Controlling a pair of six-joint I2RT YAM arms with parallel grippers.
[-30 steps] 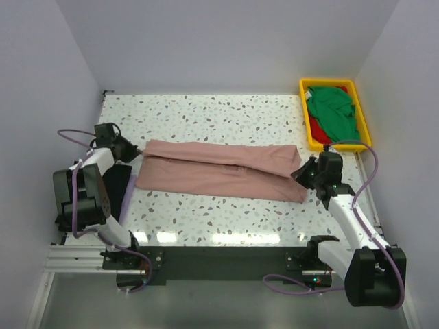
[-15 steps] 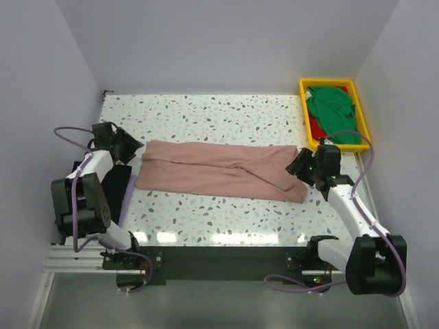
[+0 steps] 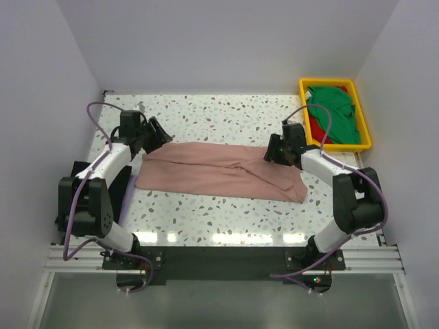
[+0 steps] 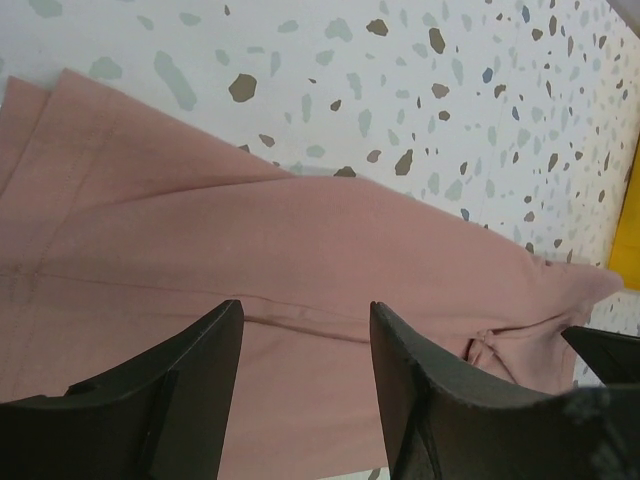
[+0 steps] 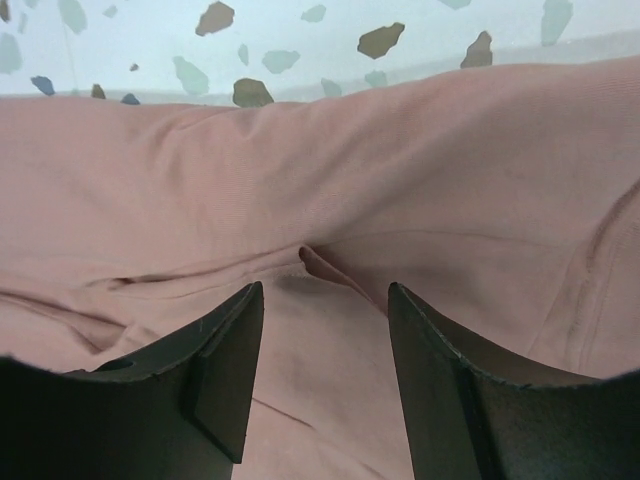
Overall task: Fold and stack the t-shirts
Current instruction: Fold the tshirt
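Note:
A dusty pink t-shirt [image 3: 212, 171] lies folded into a long strip across the speckled table. My left gripper [image 3: 160, 134] hangs open over its far left corner; in the left wrist view the gripper [image 4: 305, 310] has only pink cloth [image 4: 250, 240] below its spread fingers. My right gripper [image 3: 272, 151] stands open over the strip's far right part. In the right wrist view, the gripper [image 5: 325, 295] has a small crease of the cloth [image 5: 330, 180] just ahead of it. A green t-shirt [image 3: 334, 113] lies on a red one [image 3: 316, 127] in the tray. A black t-shirt [image 3: 118, 184] lies by the left arm.
The yellow tray [image 3: 328, 81] stands at the back right corner, close to the right arm. White walls close in the table on three sides. Purple cables loop off both arms.
Both grippers have opened and let go of the pink t-shirt's ends. Each has swung inward and toward the back, over the strip's far edge. The shirt stays flat.

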